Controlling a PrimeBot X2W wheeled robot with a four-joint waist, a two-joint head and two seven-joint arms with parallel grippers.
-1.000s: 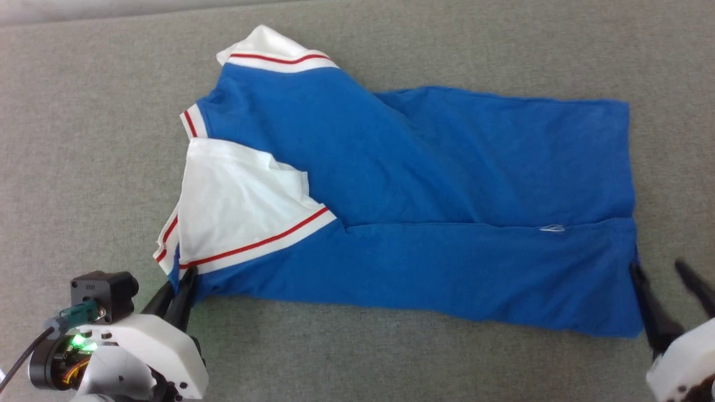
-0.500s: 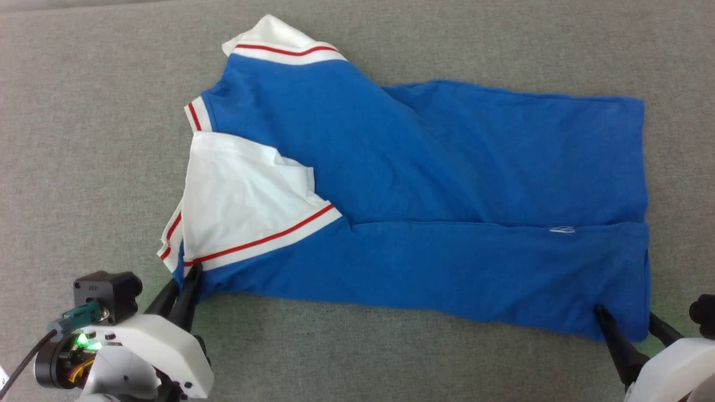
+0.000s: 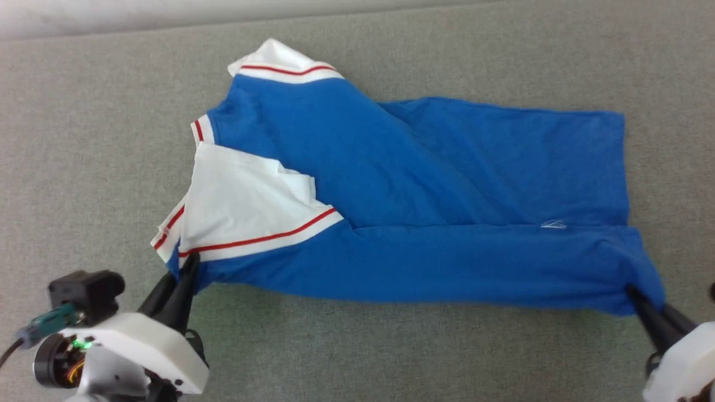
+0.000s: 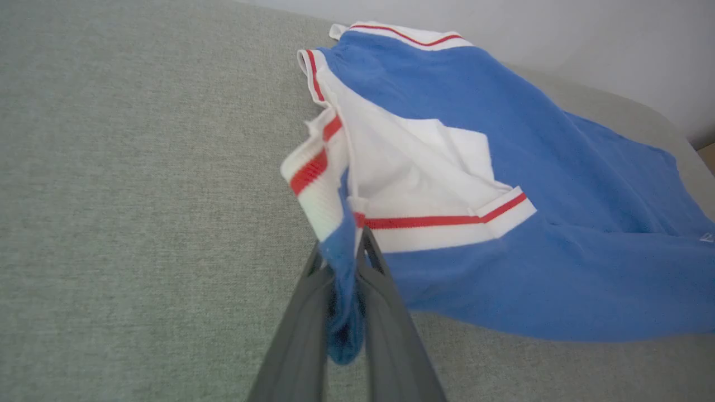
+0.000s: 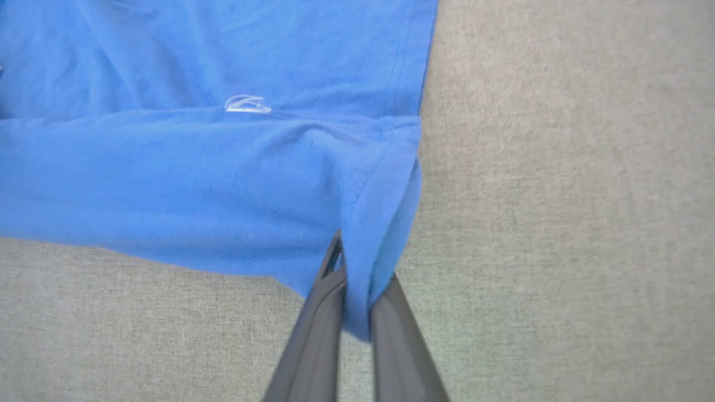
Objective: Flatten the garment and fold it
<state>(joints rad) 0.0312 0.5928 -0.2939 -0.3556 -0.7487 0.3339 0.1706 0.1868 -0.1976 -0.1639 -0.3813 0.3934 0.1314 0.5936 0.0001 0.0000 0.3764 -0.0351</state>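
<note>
So, left gripper (image 3: 189,263) and right gripper (image 3: 645,300) both pinch near corners of the royal-blue jersey T-shirt (image 3: 447,178); next I'd draw the held edge back toward me, pulling the shirt flat.

Tiny white mark (image 3: 553,225) on the garment (image 3: 447,167) is too small to read; right gripper (image 3: 638,294) gets cut off at lower right.

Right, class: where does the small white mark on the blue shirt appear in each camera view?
Head view: small white mark, right of centre on the garment.
Left wrist view: at the right edge, cut off.
Right wrist view: upper left of centre.
Shared landmark: the fold edge running alongside it.
</note>
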